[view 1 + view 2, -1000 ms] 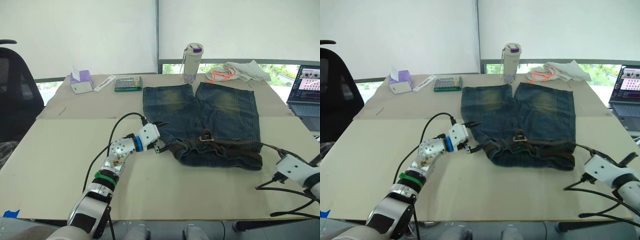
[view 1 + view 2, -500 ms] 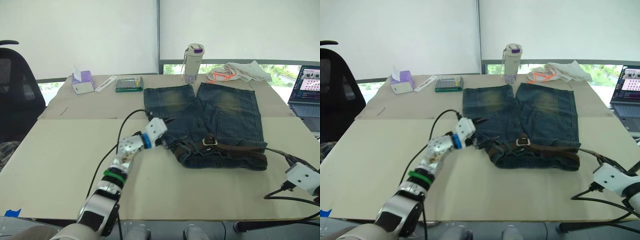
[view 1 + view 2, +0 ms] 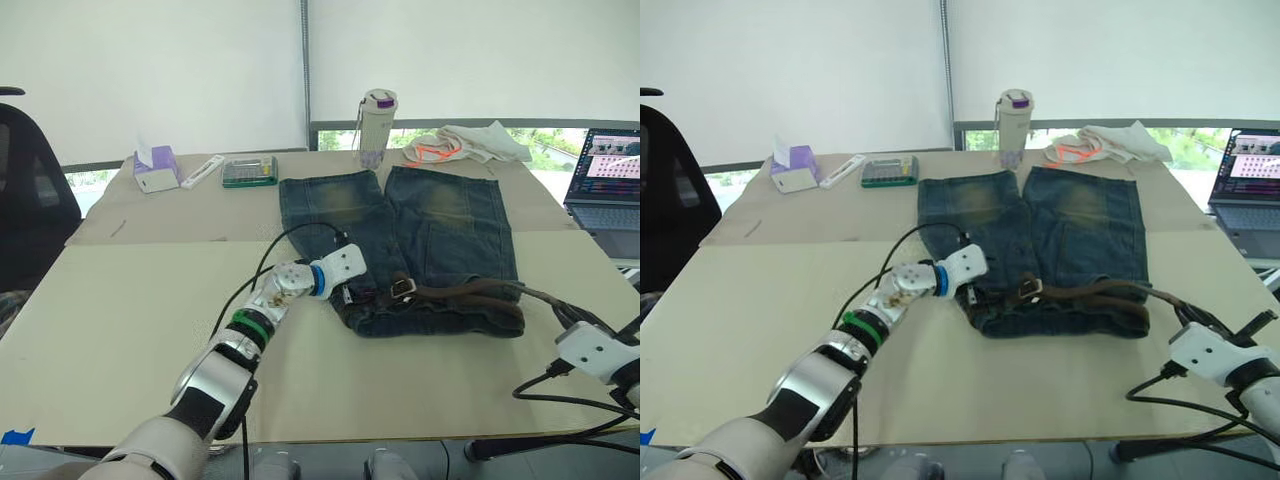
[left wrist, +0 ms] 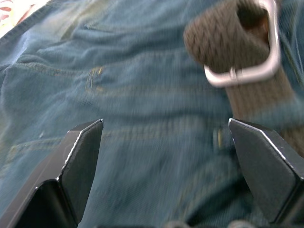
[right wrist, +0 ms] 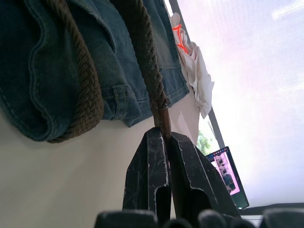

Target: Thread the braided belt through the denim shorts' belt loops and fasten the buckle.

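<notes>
The denim shorts (image 3: 400,230) lie flat mid-table, waistband toward me. Along the waistband runs the braided belt (image 3: 465,296), with the silvery buckle (image 3: 402,288) lying on the denim left of centre. My left gripper (image 4: 164,128) hovers open just over the waistband, the buckle (image 4: 247,71) close ahead of one finger and nothing between the fingers. Off the right end of the waistband, my right gripper (image 5: 164,137) is shut on the belt's free end (image 5: 147,61), which rises from the shorts' right side. I cannot make out any belt loops.
At the table's far edge stand a bottle (image 3: 372,128), a white cloth with orange cord (image 3: 462,143), a calculator (image 3: 249,170) and a tissue box (image 3: 155,170). A laptop (image 3: 605,180) sits far right, a black chair (image 3: 25,190) far left. Black cables (image 3: 560,395) trail from my right arm.
My left gripper has moved right from the shorts' left edge onto the waistband, close to the buckle. The head camera has shifted slightly. The right gripper still holds the belt end.
</notes>
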You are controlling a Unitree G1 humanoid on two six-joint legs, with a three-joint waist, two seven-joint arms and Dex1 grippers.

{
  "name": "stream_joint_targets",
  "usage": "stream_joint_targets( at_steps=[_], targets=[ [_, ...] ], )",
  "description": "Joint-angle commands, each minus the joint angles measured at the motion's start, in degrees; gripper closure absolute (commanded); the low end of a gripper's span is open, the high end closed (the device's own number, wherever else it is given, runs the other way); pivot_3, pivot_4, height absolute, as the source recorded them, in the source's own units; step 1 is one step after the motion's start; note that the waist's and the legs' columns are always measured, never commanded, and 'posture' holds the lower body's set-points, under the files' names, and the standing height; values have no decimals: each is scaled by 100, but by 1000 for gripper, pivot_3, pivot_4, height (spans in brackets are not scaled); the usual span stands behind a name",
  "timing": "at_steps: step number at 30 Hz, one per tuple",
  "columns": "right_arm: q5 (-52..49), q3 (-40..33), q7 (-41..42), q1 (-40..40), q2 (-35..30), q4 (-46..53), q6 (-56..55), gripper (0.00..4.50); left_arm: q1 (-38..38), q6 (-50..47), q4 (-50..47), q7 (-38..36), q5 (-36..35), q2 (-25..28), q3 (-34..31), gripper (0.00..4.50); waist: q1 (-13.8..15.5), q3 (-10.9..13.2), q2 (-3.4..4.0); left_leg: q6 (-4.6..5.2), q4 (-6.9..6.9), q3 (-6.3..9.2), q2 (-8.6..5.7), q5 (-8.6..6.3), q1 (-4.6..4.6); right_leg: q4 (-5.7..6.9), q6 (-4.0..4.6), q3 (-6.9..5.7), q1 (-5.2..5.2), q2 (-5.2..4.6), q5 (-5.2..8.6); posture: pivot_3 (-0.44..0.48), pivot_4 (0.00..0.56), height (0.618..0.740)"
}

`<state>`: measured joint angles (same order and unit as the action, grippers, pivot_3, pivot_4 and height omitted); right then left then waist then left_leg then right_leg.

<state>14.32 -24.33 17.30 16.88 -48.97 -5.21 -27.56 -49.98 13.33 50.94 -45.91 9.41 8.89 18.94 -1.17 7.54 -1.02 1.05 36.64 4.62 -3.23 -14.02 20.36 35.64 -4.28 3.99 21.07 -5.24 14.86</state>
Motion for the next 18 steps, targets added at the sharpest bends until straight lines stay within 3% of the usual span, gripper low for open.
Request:
stream_joint_targets(
  at_steps=[1, 8, 13, 18],
  targets=[
    [-176, -265, -61, 6, -13, 94, -138, 4500, 433, -342, -530, -442, 48, 304, 112, 39, -5, 0, 0, 0, 0, 1, 4, -1, -2, 0, -1, 1, 0, 0, 1, 0, 150, 740],
    [-351, -211, 46, -65, -56, -124, -103, 4500, 1276, -1167, -1670, -965, -354, 894, -93, 39, 10, -8, 13, 4, -1, 8, 12, -6, -11, 6, 11, 6, -4, -2, 0, 0, 150, 740],
    [-328, -255, 108, -121, -150, -477, 190, 4500, 1530, -1184, -1669, -910, -237, 1226, -61, 39, 54, -9, 14, 4, 0, 8, 8, -7, -15, 0, 11, 3, -16, -9, 1, 0, 150, 740],
    [-376, -253, 146, -178, -166, -535, 275, 4500, 1505, -1146, -1608, -774, -321, 1208, -142, 39, 45, -14, 21, 4, 0, 9, 9, -7, -22, -6, 10, 1, -28, -12, 1, 0, 150, 740]
  ],
)
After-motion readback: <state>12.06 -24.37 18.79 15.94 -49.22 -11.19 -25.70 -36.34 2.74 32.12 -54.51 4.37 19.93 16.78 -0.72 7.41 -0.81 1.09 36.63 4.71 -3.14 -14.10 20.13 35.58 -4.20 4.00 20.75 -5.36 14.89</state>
